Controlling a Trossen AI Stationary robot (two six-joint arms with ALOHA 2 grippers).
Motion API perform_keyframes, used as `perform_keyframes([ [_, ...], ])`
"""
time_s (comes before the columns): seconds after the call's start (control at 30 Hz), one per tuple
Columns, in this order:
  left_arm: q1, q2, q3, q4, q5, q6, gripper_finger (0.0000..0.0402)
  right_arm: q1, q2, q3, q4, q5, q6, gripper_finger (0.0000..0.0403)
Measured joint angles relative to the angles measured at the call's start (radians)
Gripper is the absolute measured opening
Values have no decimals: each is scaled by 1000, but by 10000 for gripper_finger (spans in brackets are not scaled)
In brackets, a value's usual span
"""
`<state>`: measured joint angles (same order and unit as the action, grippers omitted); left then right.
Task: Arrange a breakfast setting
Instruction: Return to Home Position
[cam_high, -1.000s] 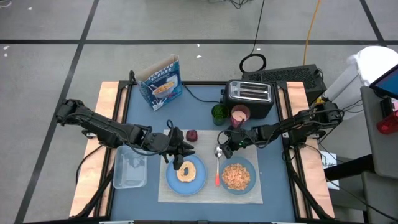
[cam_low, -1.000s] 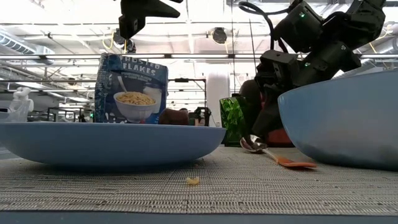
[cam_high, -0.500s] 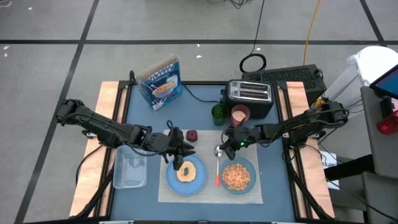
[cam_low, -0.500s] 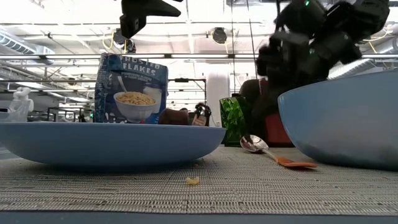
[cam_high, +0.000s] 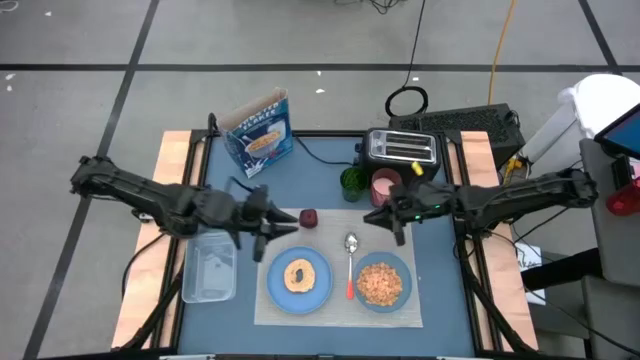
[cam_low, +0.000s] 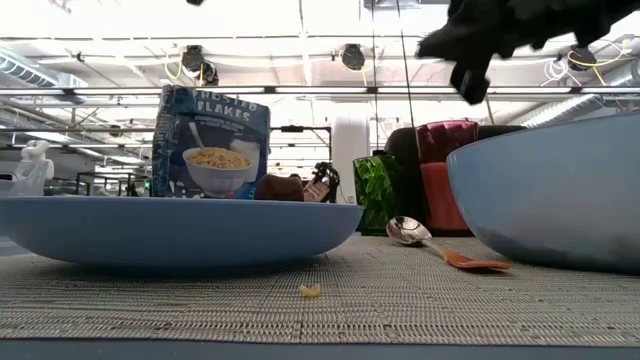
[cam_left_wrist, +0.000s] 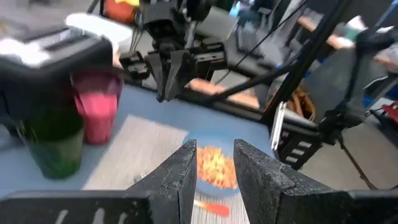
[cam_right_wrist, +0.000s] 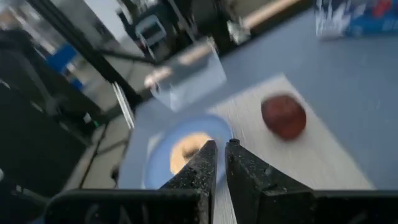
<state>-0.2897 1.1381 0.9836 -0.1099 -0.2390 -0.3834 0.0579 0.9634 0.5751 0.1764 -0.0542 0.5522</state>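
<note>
Our left gripper (cam_left_wrist: 214, 144), slightly parted and empty, hovers at the far-left corner of one placemat (cam_high: 335, 310). On the mat: one plate (cam_high: 275, 290) bearing one bagel (cam_high: 299, 276), one fruit (cam_high: 309, 217), one spoon (cam_high: 351, 265), one bowl (cam_high: 407, 285). Our right gripper (cam_right_wrist: 221, 143), nearly closed and empty, hovers far-right.

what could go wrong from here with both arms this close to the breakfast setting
The right pincer hangs higher than the pink cup and green cup; a lower sideways swing might tip one onto the placemat. The left pincer hangs high above the dark-red fruit, which is round and could roll off the placemat if brushed.
</note>
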Motion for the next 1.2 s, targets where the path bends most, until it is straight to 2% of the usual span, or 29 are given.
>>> perform_keyframes([
  [0.27,0,-209,0,-83,-2,117,111,0,-237,0,-8,1,0,29],
  [0.47,-1,-351,0,-151,-16,236,111,0,-365,0,-26,1,-1,29],
  [0.63,-1,-446,1,-221,-69,340,111,0,-444,0,-65,1,-118,29],
  [0.87,0,-548,-52,-245,-89,474,111,0,-507,0,-84,1,-256,29],
  [1.2,0,-810,-268,-230,-258,447,111,0,-514,0,-85,1,-254,29],
])
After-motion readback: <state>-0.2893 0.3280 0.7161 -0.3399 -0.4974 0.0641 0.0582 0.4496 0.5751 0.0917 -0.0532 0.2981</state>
